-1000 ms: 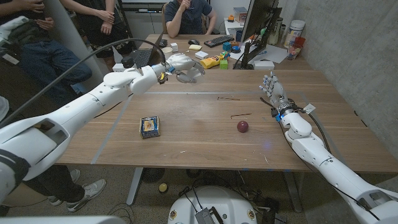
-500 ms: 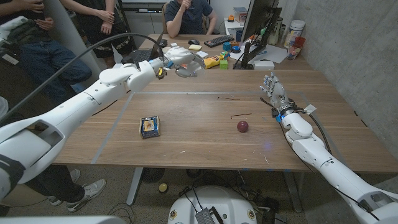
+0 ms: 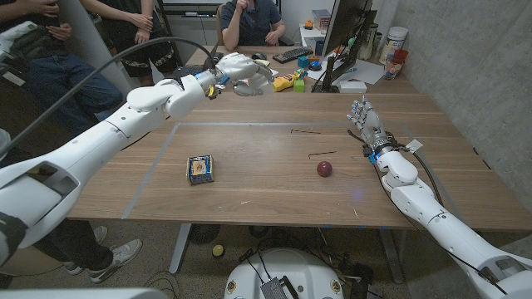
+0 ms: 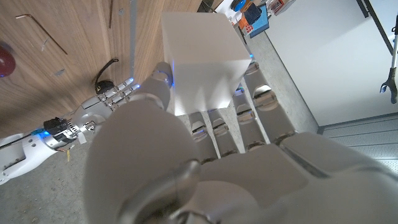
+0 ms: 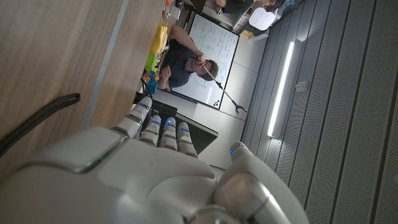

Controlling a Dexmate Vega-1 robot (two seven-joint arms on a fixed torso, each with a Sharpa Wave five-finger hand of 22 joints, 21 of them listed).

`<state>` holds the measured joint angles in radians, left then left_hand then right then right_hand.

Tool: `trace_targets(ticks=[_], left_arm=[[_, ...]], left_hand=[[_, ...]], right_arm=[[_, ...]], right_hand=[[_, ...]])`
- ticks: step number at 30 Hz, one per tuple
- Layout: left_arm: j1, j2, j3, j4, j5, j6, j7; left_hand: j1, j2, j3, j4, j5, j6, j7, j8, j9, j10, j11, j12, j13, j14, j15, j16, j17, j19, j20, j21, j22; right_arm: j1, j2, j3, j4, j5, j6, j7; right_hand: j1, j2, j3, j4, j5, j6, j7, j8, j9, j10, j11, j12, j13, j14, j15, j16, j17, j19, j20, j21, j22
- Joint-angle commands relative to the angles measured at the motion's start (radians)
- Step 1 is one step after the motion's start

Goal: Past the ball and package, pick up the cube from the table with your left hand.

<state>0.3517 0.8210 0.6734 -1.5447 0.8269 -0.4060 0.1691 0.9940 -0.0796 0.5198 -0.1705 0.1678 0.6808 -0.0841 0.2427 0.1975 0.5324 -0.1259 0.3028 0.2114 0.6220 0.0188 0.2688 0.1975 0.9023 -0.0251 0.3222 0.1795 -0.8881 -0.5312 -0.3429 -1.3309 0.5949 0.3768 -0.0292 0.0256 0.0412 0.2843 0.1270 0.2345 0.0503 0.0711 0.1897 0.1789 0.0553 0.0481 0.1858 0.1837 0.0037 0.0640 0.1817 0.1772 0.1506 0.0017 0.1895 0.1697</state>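
Left hand (image 3: 237, 73), raised above the wooden table's (image 3: 249, 183) far edge, grips the plain white cube (image 4: 200, 59) between thumb and fingers. The small dark-red ball (image 3: 324, 169) and blue rectangular package (image 3: 199, 169) lie on the tabletop. Right hand (image 3: 363, 116) stands empty, fingers extended forward.

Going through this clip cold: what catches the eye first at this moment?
The left hand held out over the table's far edge, gripping a white cube, which looms large in the left wrist view. In front of it on the wooden table lie a small package and a dark red ball.
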Motion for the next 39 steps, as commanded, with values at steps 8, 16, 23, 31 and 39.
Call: trace_targets(ticks=[8, 16, 23, 31, 39], left_arm=[[0.020, 0.016, -0.051, -0.047, 0.008, 0.028, 0.042], [0.026, 0.020, -0.065, -0.057, 0.002, 0.030, 0.057], [0.038, 0.024, -0.088, -0.072, -0.010, 0.036, 0.087], [0.055, 0.030, -0.115, -0.088, -0.027, 0.041, 0.119], [0.062, 0.034, -0.128, -0.100, -0.037, 0.035, 0.128]], left_hand=[[0.186, 0.203, 0.023, 0.020, 0.004, 0.026, 0.012, 0.003, 0.004, 0.023, 0.002, -0.005, 0.004, 0.103, -0.214, -0.002, 0.004, 0.056, -0.045, 0.010, 0.005], [0.182, 0.204, 0.022, 0.022, 0.004, 0.030, 0.015, 0.001, 0.004, 0.033, 0.003, -0.005, 0.004, 0.110, -0.215, -0.004, 0.004, 0.059, -0.045, 0.012, 0.006], [0.180, 0.205, 0.022, 0.022, 0.004, 0.035, 0.017, 0.000, 0.004, 0.035, 0.000, -0.007, 0.004, 0.113, -0.216, -0.006, 0.004, 0.060, -0.046, 0.013, 0.006], [0.172, 0.208, 0.020, 0.026, 0.004, 0.040, 0.021, -0.001, 0.004, 0.041, 0.003, -0.010, 0.005, 0.119, -0.215, -0.009, 0.005, 0.060, -0.046, 0.014, 0.006], [0.165, 0.209, 0.018, 0.029, 0.004, 0.045, 0.023, -0.003, 0.005, 0.048, 0.003, -0.011, 0.005, 0.122, -0.213, -0.012, 0.006, 0.063, -0.046, 0.016, 0.006]], right_arm=[[0.007, 0.005, -0.004, 0.009, -0.002, 0.002, 0.005], [0.013, 0.007, -0.005, 0.016, -0.002, 0.004, 0.008], [0.011, 0.006, -0.004, 0.014, -0.001, 0.002, 0.007], [0.009, 0.003, -0.004, 0.010, -0.003, 0.003, 0.006], [0.004, 0.003, -0.003, 0.005, -0.004, 0.006, 0.004]], right_hand=[[0.010, 0.000, -0.006, 0.001, 0.009, 0.008, 0.002, 0.003, 0.004, 0.010, 0.003, 0.007, 0.003, 0.009, -0.002, 0.007, 0.001, 0.001, -0.003, 0.002, 0.002], [0.010, 0.001, -0.007, 0.001, 0.009, 0.009, 0.002, 0.003, 0.004, 0.012, 0.003, 0.007, 0.003, 0.011, -0.003, 0.007, 0.001, 0.001, -0.004, 0.003, 0.002], [0.011, 0.002, -0.008, 0.001, 0.010, 0.010, 0.003, 0.003, 0.004, 0.011, 0.002, 0.007, 0.003, 0.011, -0.002, 0.007, 0.001, 0.001, -0.005, 0.003, 0.002], [0.011, 0.002, -0.009, 0.000, 0.010, 0.011, 0.003, 0.003, 0.004, 0.012, 0.002, 0.007, 0.003, 0.013, -0.003, 0.007, 0.001, 0.001, -0.005, 0.003, 0.002], [0.012, 0.003, -0.011, 0.000, 0.011, 0.011, 0.003, 0.003, 0.004, 0.013, 0.004, 0.007, 0.003, 0.015, -0.003, 0.008, 0.001, 0.001, -0.006, 0.003, 0.002]])
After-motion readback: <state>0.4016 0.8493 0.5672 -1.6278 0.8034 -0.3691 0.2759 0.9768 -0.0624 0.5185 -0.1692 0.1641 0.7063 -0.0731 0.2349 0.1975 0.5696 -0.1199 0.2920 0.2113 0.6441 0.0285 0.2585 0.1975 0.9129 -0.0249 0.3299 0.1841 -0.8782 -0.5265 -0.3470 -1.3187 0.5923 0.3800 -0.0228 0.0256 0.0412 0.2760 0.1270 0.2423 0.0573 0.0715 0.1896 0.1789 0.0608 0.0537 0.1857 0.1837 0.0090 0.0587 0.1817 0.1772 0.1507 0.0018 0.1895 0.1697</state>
